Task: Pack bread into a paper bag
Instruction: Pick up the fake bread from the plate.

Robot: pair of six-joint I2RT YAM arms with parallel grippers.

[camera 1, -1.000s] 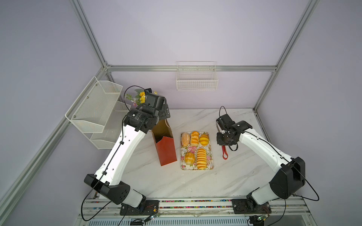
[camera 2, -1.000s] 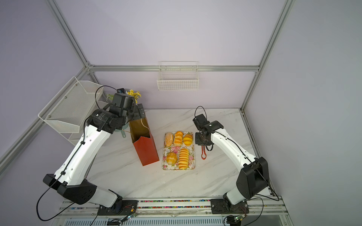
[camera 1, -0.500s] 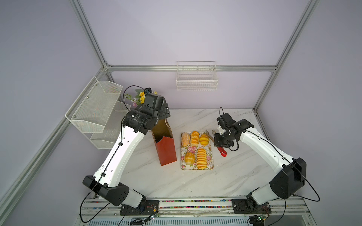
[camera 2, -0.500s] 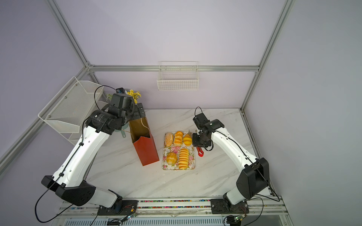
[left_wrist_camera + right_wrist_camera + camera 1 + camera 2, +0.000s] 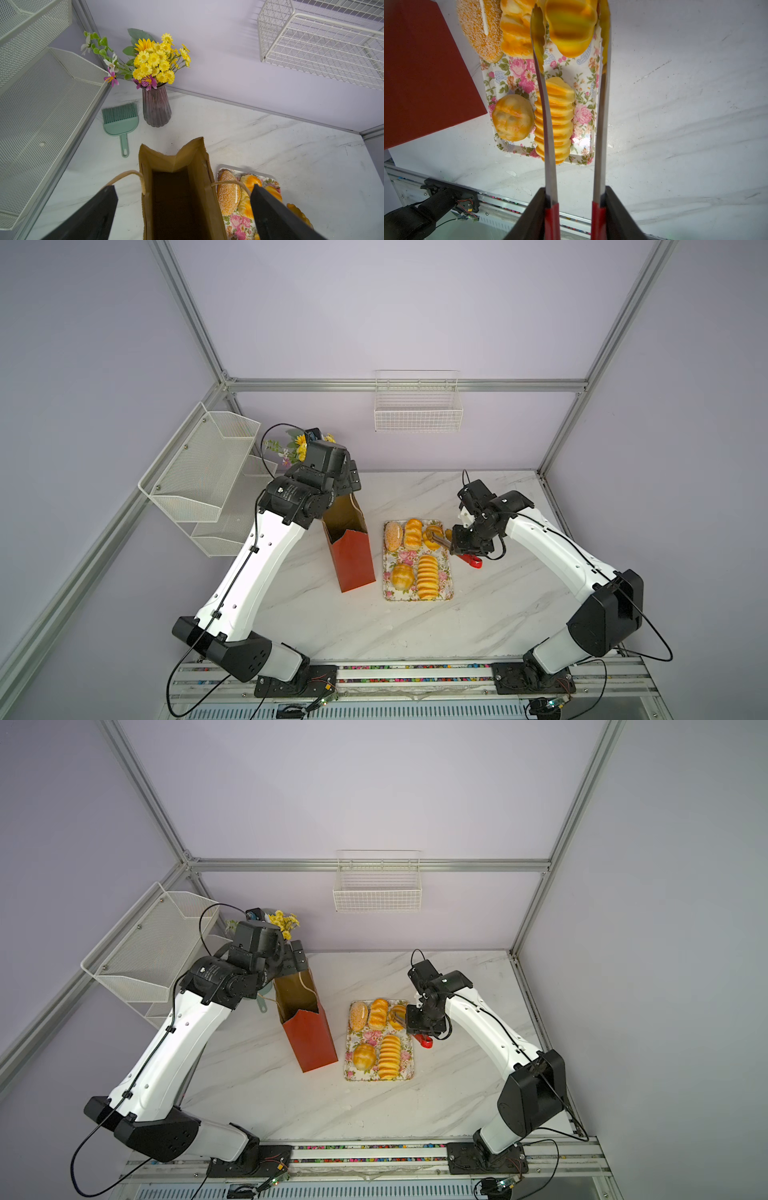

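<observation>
Both right jaws clamp the red handle ends of the tongs [image 5: 600, 124]. The steel tips stand on either side of a round yellow bun [image 5: 571, 31], which is too blurred to tell whether they touch it. That bun is at the 1 o'clock corner of the tray [image 5: 409, 562], close to its rim.

On the same tray lie a speckled oval [image 5: 393, 535] at 11 o'clock, a small ribbed roll [image 5: 413, 533] at 12, a round bun [image 5: 402, 576] at 7 and a long ribbed loaf [image 5: 428, 576] at 5.

The bag [image 5: 353, 564] stands upright at the tray's 9 o'clock, mouth open, with only a narrow strip of desk [image 5: 498, 605] between them. Its cord handles [image 5: 122, 176] flop outward. The left jaws are spread wide above the mouth, one on each side, holding nothing.

From 3 to 6 o'clock of the tray the desk is bare marble out to its edge. At the bag's 11 o'clock stand a vase [image 5: 156, 108] of flowers [image 5: 155, 60] and a green brush [image 5: 120, 122]. Mesh shelves [image 5: 199, 472] crowd the 9 o'clock side. A wire basket [image 5: 417, 414] hangs on the wall at 12.
</observation>
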